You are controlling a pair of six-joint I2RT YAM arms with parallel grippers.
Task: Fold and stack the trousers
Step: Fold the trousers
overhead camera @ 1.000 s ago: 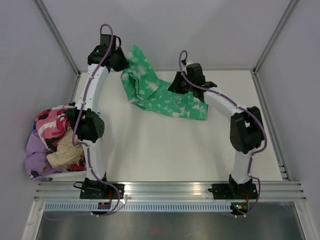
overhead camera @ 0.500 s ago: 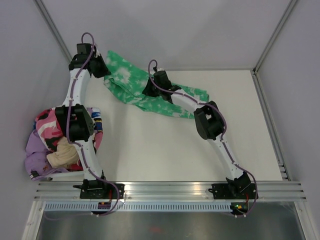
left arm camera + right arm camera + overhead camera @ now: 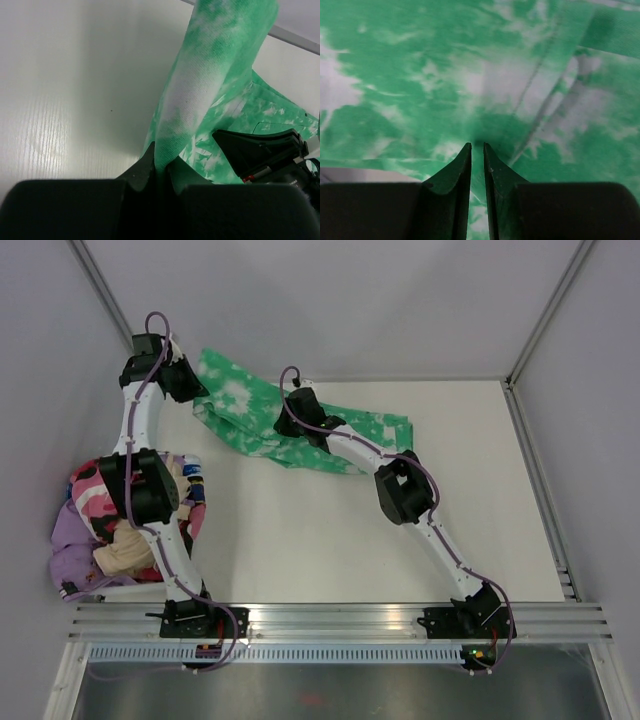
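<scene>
At the far left of the counter [image 3: 330,530] lie the trousers [image 3: 235,405], bright green with white mottling, partly spread flat and partly lifted. My left claw [image 3: 159,167] is clamped on one end of the cloth, which rises from my fingertips as a taut strip by the far left corner. My right claw [image 3: 477,150] hovers just above the cloth near the middle of the trousers. Nearer, at the left edge, sits a heap of mixed clothes [image 3: 110,520].

trousers [image 3: 240,400] partly under right gripper [image 3: 286,426], close-up blurred
</scene>
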